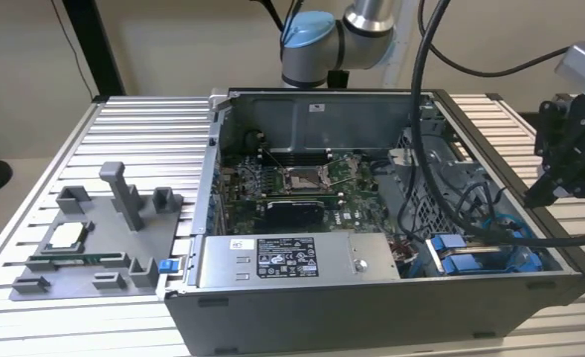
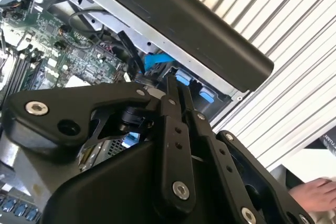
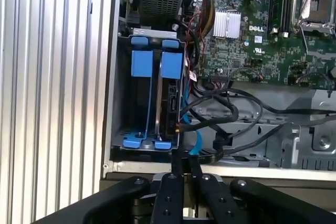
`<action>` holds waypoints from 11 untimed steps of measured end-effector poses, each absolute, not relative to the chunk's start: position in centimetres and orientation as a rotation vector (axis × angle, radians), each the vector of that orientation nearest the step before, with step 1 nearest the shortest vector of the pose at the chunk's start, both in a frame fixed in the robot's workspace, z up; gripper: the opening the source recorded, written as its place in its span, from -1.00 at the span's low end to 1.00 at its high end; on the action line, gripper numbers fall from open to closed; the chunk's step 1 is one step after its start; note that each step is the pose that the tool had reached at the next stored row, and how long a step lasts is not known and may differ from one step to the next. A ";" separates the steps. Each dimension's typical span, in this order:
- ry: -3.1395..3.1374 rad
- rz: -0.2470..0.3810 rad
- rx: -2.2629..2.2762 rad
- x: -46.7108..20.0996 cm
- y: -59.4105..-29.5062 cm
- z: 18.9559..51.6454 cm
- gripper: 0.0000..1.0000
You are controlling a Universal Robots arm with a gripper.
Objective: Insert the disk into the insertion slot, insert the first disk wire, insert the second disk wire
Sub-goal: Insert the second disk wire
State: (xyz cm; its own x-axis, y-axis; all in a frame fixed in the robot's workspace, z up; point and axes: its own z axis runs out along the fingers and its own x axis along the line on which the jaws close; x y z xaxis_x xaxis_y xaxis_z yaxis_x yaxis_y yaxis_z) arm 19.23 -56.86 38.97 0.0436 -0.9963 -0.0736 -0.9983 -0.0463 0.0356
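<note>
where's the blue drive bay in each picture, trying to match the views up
Exterior view: the grey metal drive bay with blue plastic clips sits in the open case's near corner, at the exterior view's right.
First wrist view: the bay lies against the case wall, beyond the black hand.
Second wrist view: its blue clips peek past the hand.
Shared landmark: the green motherboard.

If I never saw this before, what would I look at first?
Probably the big open computer case in the middle of the ribbed table, with its green board showing. Next, the bright blue clips of the slot in the case's corner, at the exterior view's right. The black pincer hangs just outside that corner, its fingers together.
</note>
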 end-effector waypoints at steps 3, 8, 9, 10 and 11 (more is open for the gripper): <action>2.147 0.111 -2.246 18.7 -56.8 39.3 -1.00; 2.140 0.091 -2.239 17.7 -56.7 39.9 -1.00; 2.138 0.087 -2.237 17.4 -56.6 40.1 -1.00; 2.136 0.084 -2.236 17.2 -56.6 40.2 -1.00; 2.134 0.079 -2.234 17.0 -56.6 40.3 -1.00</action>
State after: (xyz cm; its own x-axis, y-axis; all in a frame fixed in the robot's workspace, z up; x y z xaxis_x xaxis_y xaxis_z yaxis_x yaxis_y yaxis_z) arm 17.04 -56.64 40.31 0.0458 -0.9963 -0.0722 -0.9989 -0.0458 -0.0012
